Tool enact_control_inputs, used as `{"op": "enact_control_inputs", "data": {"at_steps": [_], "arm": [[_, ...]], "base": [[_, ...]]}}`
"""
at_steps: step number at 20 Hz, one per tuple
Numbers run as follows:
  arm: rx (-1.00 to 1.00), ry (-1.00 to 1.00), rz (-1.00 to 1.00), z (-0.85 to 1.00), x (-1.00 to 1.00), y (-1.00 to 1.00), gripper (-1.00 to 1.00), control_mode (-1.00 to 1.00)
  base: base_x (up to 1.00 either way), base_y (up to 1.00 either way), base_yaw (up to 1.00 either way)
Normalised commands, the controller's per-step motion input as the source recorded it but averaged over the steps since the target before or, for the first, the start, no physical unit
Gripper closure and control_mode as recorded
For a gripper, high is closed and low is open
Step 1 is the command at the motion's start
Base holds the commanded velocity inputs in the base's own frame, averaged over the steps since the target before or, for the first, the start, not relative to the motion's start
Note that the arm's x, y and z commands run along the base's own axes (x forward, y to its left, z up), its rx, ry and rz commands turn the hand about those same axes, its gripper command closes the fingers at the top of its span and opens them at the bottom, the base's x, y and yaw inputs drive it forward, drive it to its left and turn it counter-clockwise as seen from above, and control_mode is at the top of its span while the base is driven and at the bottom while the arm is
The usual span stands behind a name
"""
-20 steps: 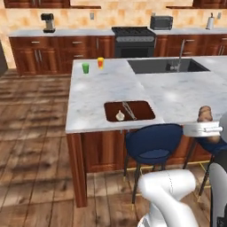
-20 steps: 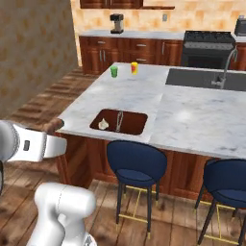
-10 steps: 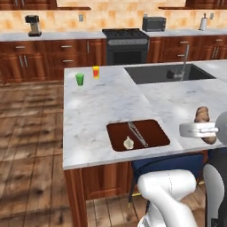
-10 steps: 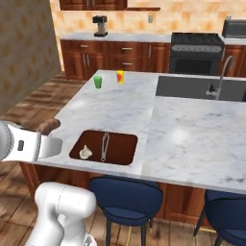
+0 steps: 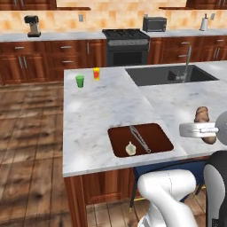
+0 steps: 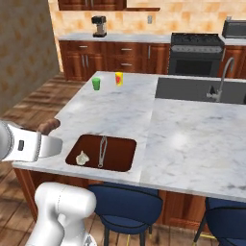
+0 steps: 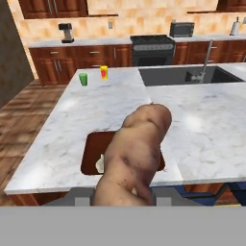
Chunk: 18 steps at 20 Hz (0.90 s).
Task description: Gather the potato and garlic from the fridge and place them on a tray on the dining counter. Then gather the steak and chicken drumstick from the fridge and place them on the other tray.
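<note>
Going left to right across the left base view, the green cup [image 5: 80, 81] and the orange-yellow cup [image 5: 96, 73] stand near each other at the far left of the marble desk [image 5: 93, 111]. Next comes the red-brown tray [image 5: 157, 133], set near the desk's front edge. The garlic [image 5: 130, 148] already lies in it toward the near side, with a thin metal utensil [image 5: 139, 138] just beside it, running away from the front edge. Past the tray, at the right edge, the hand [image 5: 205, 128] holds the potato [image 5: 203, 116], which pokes out above and below the white wrist.

In the hand view the potato [image 7: 137, 153] sits gripped at its lower end, its long axis running straight out along the fingers and pointing toward the tray [image 7: 91, 153] beyond it. The hand is closed on it at a middling width.

The relation that matters: the tray lies ahead of and below the potato, and to the hand's left as the left base view shows it. The arm is held level, out in front of the desk's edge and above its surface. My guess is it needs to carry forward and left, then lower, landing the potato in the tray's free right part, away from the garlic and the utensil.
</note>
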Motion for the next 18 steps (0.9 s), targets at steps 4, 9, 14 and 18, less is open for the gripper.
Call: {"op": "enact_control_inputs", "data": {"at_steps": [4,9,14,18], "arm": [[0.0,0.0,0.0,0.0,0.0,0.0,1.0,1.0],[0.0,0.0,0.0,0.0,0.0,0.0,1.0,1.0],[0.01,0.19,-0.01,-0.22,0.63,0.0,1.0,-1.0],[0.0,0.21,-0.02,-0.35,0.87,0.0,1.0,-1.0]], "base": [[0.67,0.0,-0.01],[0.55,0.0,-0.01],[0.16,0.0,0.0],[0.0,0.0,0.0]]}}
